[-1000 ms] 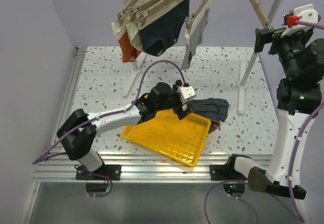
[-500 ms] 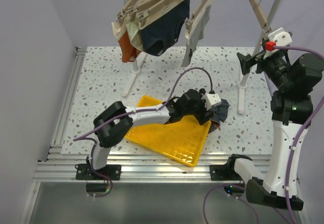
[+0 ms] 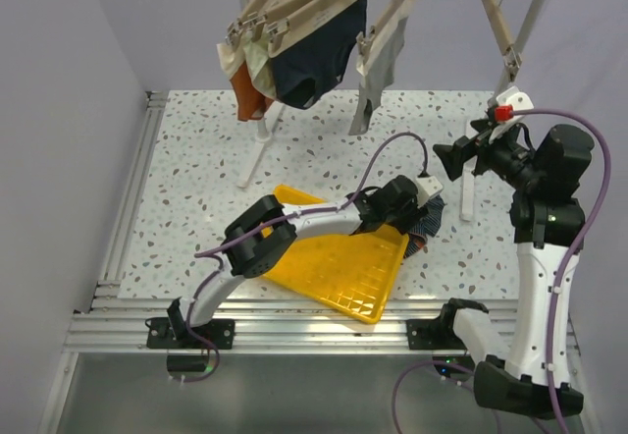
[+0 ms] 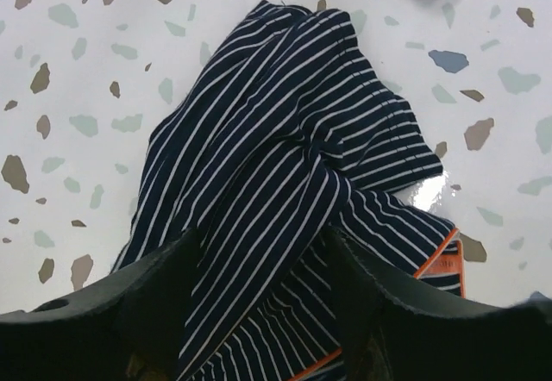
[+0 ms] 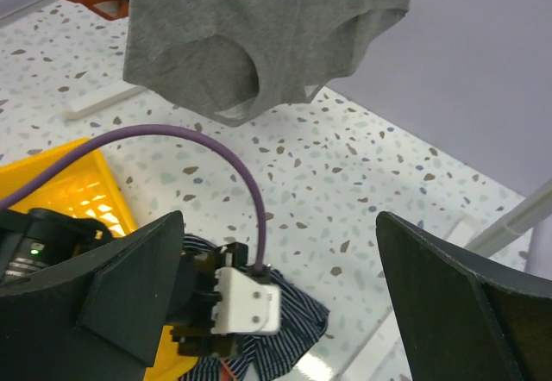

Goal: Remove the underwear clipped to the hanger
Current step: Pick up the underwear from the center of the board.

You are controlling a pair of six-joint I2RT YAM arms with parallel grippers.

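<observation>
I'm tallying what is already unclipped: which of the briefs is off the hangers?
The navy striped briefs, crumpled on the table beside the yellow tray. The orange-red, cream, solid navy and grey pairs hang clipped.

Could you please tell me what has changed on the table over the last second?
The left pincer swung rightward from above the yellow plastic tray to the navy striped cloth briefs, its jaws narrowing around them. The right pincer came down and leftward toward the table. The briefs clipped to the hangers and the tray stayed put.
</observation>
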